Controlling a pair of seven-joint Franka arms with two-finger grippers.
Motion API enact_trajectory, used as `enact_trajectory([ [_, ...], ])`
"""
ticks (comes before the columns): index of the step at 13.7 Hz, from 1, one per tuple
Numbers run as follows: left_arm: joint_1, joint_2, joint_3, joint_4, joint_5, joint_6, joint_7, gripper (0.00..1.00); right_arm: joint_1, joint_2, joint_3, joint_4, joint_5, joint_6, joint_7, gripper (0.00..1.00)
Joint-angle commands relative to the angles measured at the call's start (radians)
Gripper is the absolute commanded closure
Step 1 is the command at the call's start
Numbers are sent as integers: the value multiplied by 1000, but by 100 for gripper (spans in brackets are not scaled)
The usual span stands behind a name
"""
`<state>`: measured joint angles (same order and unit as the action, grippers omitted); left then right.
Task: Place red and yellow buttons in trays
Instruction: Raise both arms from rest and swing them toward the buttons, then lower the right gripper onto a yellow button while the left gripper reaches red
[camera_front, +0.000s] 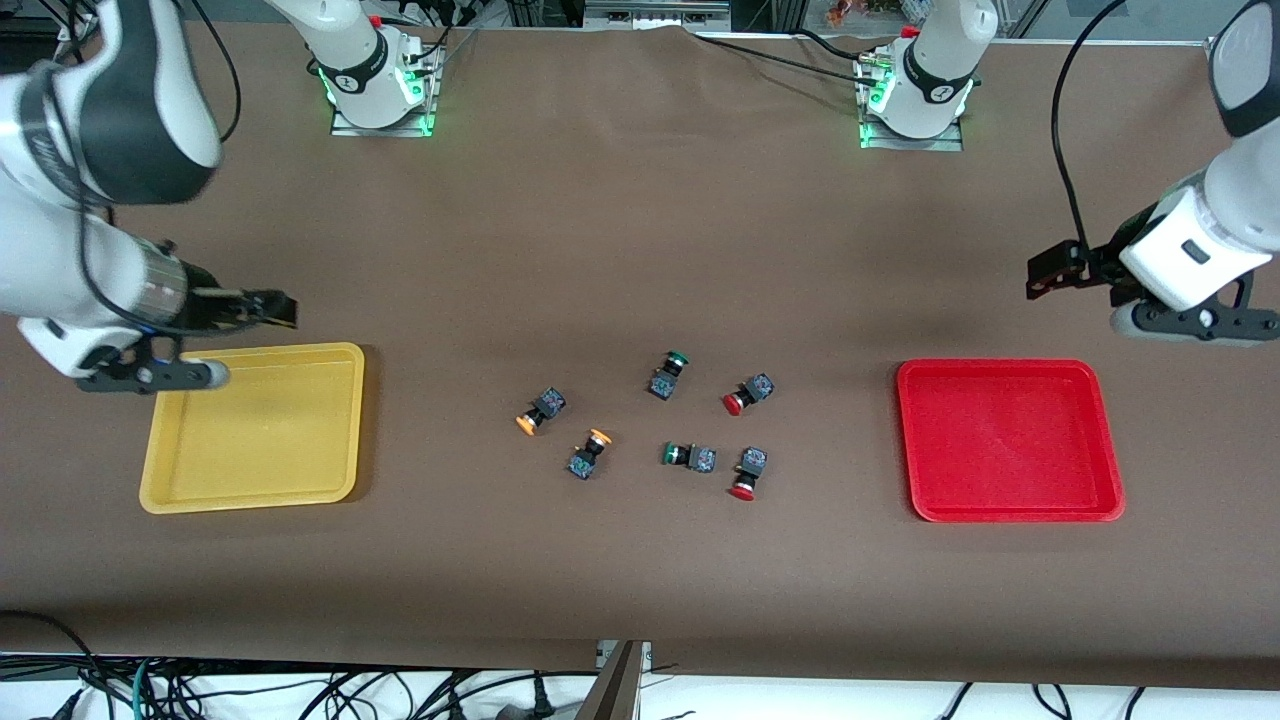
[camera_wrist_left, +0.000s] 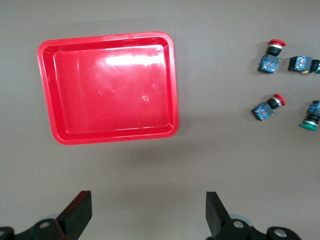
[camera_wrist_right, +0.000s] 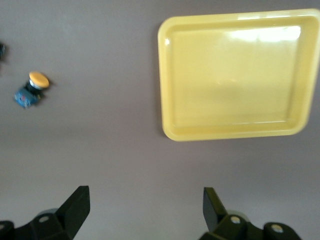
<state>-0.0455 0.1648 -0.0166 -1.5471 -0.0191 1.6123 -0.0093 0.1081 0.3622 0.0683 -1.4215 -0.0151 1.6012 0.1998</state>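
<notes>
Buttons, 2 red-capped (camera_front: 748, 394) and 2 orange-capped (camera_front: 541, 410), are looking light and rigid, best pinched across their dark bodies, while left gripper (camera_wrist_left: 148, 212) and right gripper (camera_wrist_right: 146, 210) are hanging spread.

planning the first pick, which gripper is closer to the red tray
Left. The left gripper hangs open just off the red tray; the right gripper, also open, is just off the yellow tray.

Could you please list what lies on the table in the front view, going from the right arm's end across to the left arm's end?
Yellow tray → yellow button → second yellow button → green button → second green button → two red buttons, level with each other → red tray.
</notes>
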Motion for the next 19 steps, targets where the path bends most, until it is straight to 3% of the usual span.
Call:
enact_trajectory([
  [1, 9, 62, -6, 12, -2, 58, -11, 0, 68, 73, 1, 9, 1, 78, 185, 0],
  [7, -7, 165, -10, -8, -37, 164, -18, 0, 197, 233, 4, 9, 23, 313, 533, 0],
  [11, -27, 173, -34, -134, -45, 337, -21, 0, 291, 320, 4, 12, 21, 453, 733, 0],
  [14, -28, 180, -58, -143, -32, 354, 24, 0, 321, 380, 4, 12, 17, 557, 815, 0],
  [19, -43, 180, -71, -142, -30, 333, 459, 0, 358, 440, 1, 15, -6, 634, 842, 0],
])
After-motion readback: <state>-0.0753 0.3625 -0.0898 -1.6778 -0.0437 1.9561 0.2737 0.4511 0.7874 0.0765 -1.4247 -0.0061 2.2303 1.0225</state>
